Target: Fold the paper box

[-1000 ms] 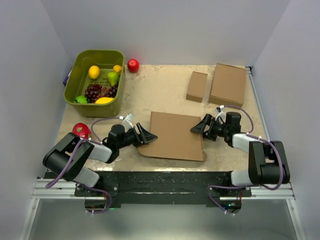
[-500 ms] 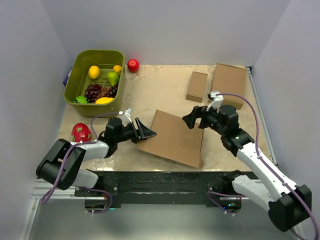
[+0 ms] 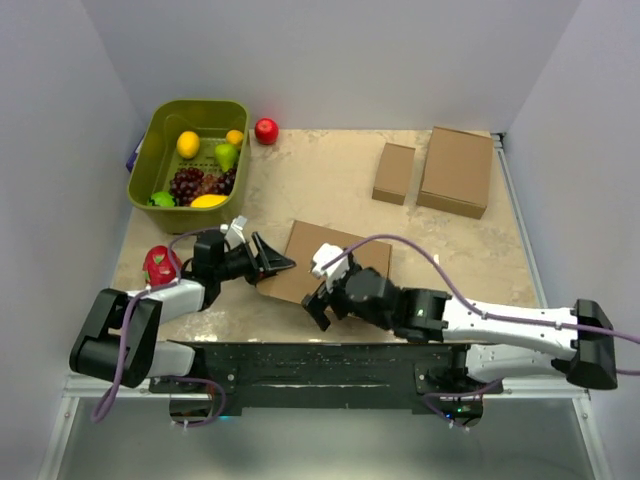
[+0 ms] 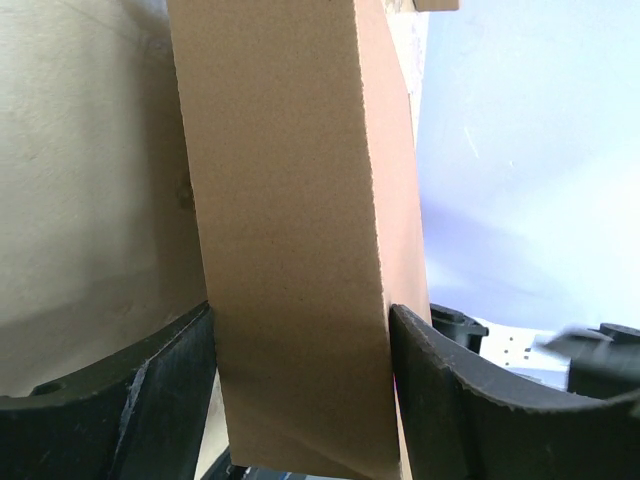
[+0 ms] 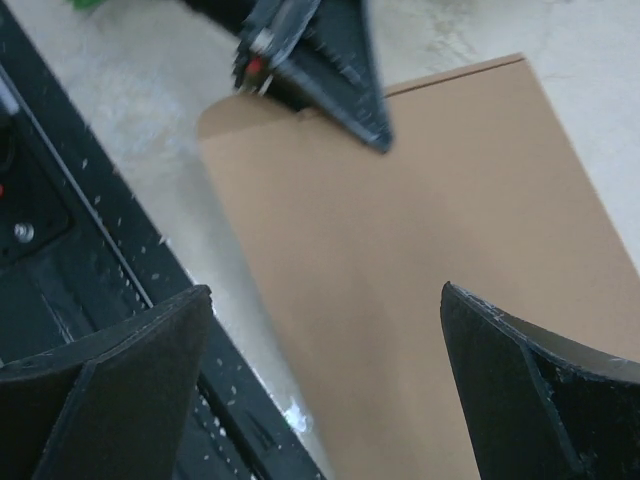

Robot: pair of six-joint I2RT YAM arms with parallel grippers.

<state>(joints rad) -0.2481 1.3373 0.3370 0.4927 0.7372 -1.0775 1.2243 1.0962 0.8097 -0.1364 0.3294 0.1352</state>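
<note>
1. A green bin [image 3: 190, 220] of fruit stands at the far left of the worktop [image 3: 320, 180]; an apple [image 3: 266, 130] sits just beside its far right corner; a red fruit [image 3: 160, 264] lies near the left arm.
2. The left gripper [image 3: 278, 264] is clamped on the left edge of the paper box [image 3: 305, 255]; in the left wrist view its fingers [image 4: 150, 400] press against both faces of the cardboard.
3. The paper box is a plain brown box at the near middle of the worktop, between the two grippers.
4. The right gripper [image 3: 320, 292] hangs over the near part of the paper box; its jaws stand wide apart with nothing between them; it does not touch the cardboard.
5. A small box [image 3: 394, 173] and a flat box [image 3: 455, 170] lie side by side at the far right, well apart from the paper box.
</note>
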